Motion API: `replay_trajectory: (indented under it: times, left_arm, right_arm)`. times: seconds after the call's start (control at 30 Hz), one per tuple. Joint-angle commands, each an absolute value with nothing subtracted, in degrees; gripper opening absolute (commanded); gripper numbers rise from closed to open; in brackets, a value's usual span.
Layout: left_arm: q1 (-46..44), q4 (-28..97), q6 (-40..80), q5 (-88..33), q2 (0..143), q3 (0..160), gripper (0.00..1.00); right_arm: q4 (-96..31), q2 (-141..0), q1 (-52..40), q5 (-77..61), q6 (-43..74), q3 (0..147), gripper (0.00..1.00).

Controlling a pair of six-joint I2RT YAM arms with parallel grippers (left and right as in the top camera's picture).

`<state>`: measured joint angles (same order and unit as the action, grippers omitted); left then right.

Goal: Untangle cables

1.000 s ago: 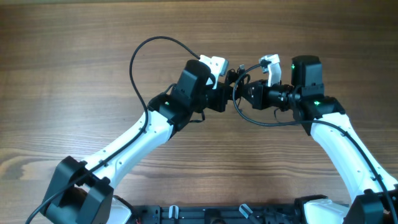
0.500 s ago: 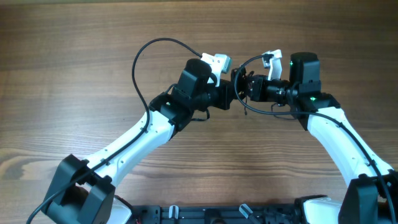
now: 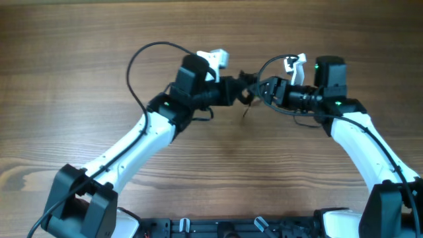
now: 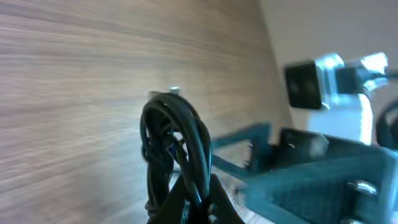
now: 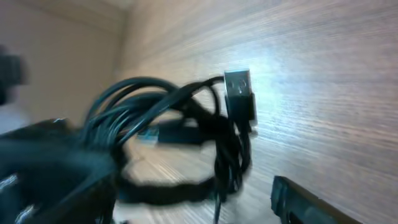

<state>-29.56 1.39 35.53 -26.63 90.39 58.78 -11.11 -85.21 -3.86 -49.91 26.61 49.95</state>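
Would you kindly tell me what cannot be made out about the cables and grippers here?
Overhead: the cables are too small, between the left gripper and right gripper, to trace the knot.
Left wrist: the bottom edge cuts off the left gripper's fingers; the right arm is blurred.
Right wrist: blur smears the cables' left side; only one right finger shows.

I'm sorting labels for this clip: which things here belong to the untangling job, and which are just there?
Part of the job:
- cables, a knotted black bundle with a USB plug
- left hand, pinching the bundle
- right hand, open beside it

Just there:
- wooden table
- the arms' own thicker cords
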Motion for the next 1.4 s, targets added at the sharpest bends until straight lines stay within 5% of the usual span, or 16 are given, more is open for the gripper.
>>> replay_trajectory:
  times: [0.0,0.17,0.27,0.4,0.63,0.7,0.8,1.17,1.37]
  left_arm:
    - [-26.2,1.3,36.5,-27.0,90.0,59.1,0.04]
    - [-22.7,1.1,49.7,-24.6,90.0,59.1,0.04]
    - [-20.8,1.1,63.5,-24.4,90.0,59.1,0.04]
    - [-18.9,1.1,69.6,-26.6,90.0,59.1,0.04]
    - [-18.3,1.1,72.9,-32.2,90.0,59.1,0.04]
    - [-18.3,1.1,73.0,-32.6,90.0,59.1,0.04]
    - [-18.1,1.1,72.7,-32.0,90.0,59.1,0.04]
    - [-24.5,1.0,28.5,-39.1,90.0,59.1,0.04]
    - [-29.3,0.2,23.1,-41.7,90.0,59.1,0.04]
  right_arm:
    - [-11.2,-85.3,-0.3,-58.7,25.4,50.5,0.91]
    - [-15.5,-85.3,-1.4,-58.9,5.7,50.5,0.95]
    - [-17.6,-85.3,-5.7,-55.8,-5.8,50.5,0.88]
    - [-17.2,-85.3,-12.1,-41.5,-7.5,50.5,0.7]
    - [-14.2,-85.5,-15.7,-31.2,-7.5,50.5,0.55]
    - [-14.2,-86.5,-15.7,-30.8,-7.5,50.5,0.42]
    - [-15.9,-87.6,-15.7,-35.4,-6.3,50.5,0.04]
    - [-13.6,-86.0,-12.5,-47.9,-0.8,50.6,0.04]
    - [-13.1,-86.0,-11.5,-40.4,3.8,50.6,0.04]
